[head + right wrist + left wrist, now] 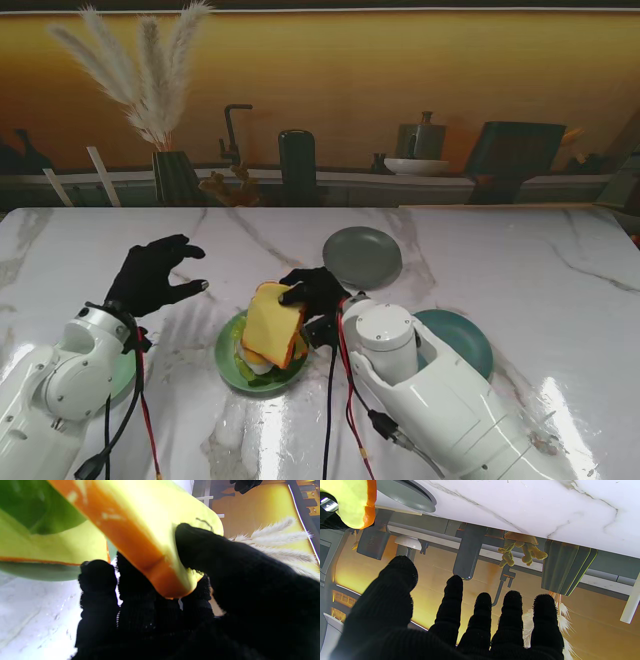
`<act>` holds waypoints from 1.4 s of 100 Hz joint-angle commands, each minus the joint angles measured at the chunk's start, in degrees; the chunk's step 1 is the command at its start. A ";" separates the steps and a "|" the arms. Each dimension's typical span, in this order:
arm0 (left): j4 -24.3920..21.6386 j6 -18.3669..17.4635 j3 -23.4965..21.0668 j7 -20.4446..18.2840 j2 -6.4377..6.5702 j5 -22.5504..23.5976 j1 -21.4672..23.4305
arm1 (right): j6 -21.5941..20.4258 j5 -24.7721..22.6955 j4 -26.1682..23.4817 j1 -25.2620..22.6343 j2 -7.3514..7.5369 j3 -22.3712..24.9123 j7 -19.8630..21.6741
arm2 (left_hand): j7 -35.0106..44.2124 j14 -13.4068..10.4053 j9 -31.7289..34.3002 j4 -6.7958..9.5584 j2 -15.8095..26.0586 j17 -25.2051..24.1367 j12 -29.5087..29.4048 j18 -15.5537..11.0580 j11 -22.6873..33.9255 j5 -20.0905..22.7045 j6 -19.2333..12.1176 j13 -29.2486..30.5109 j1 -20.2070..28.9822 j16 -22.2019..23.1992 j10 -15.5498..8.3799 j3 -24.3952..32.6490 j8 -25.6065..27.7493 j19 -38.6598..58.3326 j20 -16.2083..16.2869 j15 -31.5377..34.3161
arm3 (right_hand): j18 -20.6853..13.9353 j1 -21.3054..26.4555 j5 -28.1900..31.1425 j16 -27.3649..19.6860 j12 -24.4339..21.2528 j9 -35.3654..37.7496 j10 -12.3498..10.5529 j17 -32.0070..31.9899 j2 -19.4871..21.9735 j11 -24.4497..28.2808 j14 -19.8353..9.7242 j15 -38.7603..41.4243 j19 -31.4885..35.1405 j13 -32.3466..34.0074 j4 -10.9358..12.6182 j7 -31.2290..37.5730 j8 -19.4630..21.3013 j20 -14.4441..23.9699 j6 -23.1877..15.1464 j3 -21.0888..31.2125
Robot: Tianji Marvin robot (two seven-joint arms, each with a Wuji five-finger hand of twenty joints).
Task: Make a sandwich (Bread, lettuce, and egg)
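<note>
Fingers [97, 580] of right hand [316, 291], black-gloved, clamped on a slice of bread [273, 323] at centre of the stand view: thumb on the yellow face, other fingers under the orange crust edge. Slice tilted, raised over the green plate [229, 361] just left of centre, lower half of frame. On that plate, a second bread slice [50, 547] with green lettuce [37, 512] on top; something white at the near edge, too small to identify. Left hand [153, 276] at centre left, hovering above the marble table [520, 250], all 5 fingers [482, 610] spread apart, gripping nothing. Grey plate [362, 257] just above centre, bare. Teal plate [462, 338] right of centre, partly hidden behind the right arm.
</note>
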 commanded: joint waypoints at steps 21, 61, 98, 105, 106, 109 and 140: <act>-0.39 0.47 -0.71 0.41 -0.14 0.34 0.22 | -1.38 3.56 1.56 1.69 -2.96 -2.52 -0.44 | -0.28 0.69 0.85 -4.41 2.10 -0.12 0.86 0.19 -0.06 0.67 0.23 0.14 2.02 0.34 0.34 -0.61 0.30 0.50 0.48 0.42 | -0.20 2.86 0.53 -1.27 -1.04 -0.41 -0.77 -0.18 3.79 0.29 -1.75 -1.79 -0.32 -0.71 -0.36 2.35 -0.07 0.74 -0.83 3.79; -0.39 0.62 -0.80 0.33 -0.13 0.38 0.22 | -1.07 6.45 2.21 1.87 -3.88 -2.70 -1.67 | -0.37 0.65 0.81 -4.41 2.33 -0.14 0.86 0.12 -0.07 0.67 0.27 0.07 2.08 0.33 0.26 -0.75 0.29 0.48 0.51 0.39 | -0.38 3.50 0.07 -2.23 -1.76 -1.13 -0.77 -1.25 3.92 -0.04 -1.20 -3.14 -1.35 -1.64 -1.74 2.02 -0.52 -0.01 -0.60 3.10; -0.19 0.72 -0.47 0.04 -0.12 0.04 0.05 | 1.68 6.17 6.02 2.84 -4.36 -2.95 -0.36 | -0.38 0.62 0.70 -4.36 2.58 -0.23 0.81 0.04 -0.16 0.77 0.19 -0.10 2.21 0.30 0.31 -0.83 0.30 0.37 0.47 0.33 | -0.13 5.02 -1.77 -3.72 -3.20 -3.89 -0.73 -5.12 5.53 -0.26 0.16 -4.63 -2.43 -5.00 -5.51 1.19 -1.29 -1.10 0.65 1.05; -0.11 0.62 -0.49 -0.03 -0.10 0.05 0.04 | 2.05 6.08 6.21 2.63 -4.38 -2.84 -0.45 | -0.37 0.62 0.64 -4.35 2.63 -0.26 0.80 0.00 -0.19 0.77 0.26 -0.16 2.25 0.29 0.32 -0.83 0.31 0.35 0.46 0.31 | 0.06 5.15 -2.22 -3.81 -3.42 -4.34 -0.55 -5.66 5.72 -0.14 0.45 -4.58 -2.24 -5.64 -5.98 0.95 -1.39 -1.18 0.96 0.75; -0.11 0.63 -0.49 -0.05 -0.09 0.05 0.04 | 2.12 6.05 6.22 2.59 -4.38 -2.82 -0.46 | -0.36 0.67 0.62 -4.34 2.62 -0.26 0.80 0.00 -0.20 0.80 0.27 -0.16 2.26 0.29 0.31 -0.83 0.31 0.34 0.46 0.32 | 0.07 5.11 -2.24 -3.81 -3.45 -4.38 -0.56 -5.68 5.76 -0.13 0.45 -4.55 -2.20 -5.66 -6.03 0.94 -1.40 -1.19 0.93 0.71; -0.11 0.67 -0.49 -0.10 -0.09 0.08 0.05 | 2.22 5.91 6.30 2.49 -4.37 -2.81 -0.49 | -0.37 0.61 0.68 -4.33 2.69 -0.25 0.80 -0.01 -0.17 0.78 0.27 -0.17 2.26 0.29 0.31 -0.82 0.31 0.34 0.45 0.32 | 0.06 5.19 -2.25 -3.84 -3.52 -4.52 -0.57 -5.81 5.86 -0.12 0.45 -4.51 -2.15 -5.75 -6.10 0.94 -1.40 -1.21 0.92 0.68; 0.17 0.19 -0.40 0.10 -0.11 -0.09 -0.11 | 0.74 3.72 7.55 2.52 -4.12 -3.20 -0.10 | -0.32 0.55 0.59 -4.23 3.01 -0.26 0.83 -0.12 -0.09 0.71 0.22 -0.29 2.42 0.30 0.34 -0.77 0.33 0.29 0.39 0.37 | -1.05 4.19 -7.91 -5.18 -5.32 -13.05 -0.29 -14.73 6.32 -1.55 2.33 -7.55 -4.15 -14.84 -5.19 -5.36 -1.18 -3.75 2.48 -1.36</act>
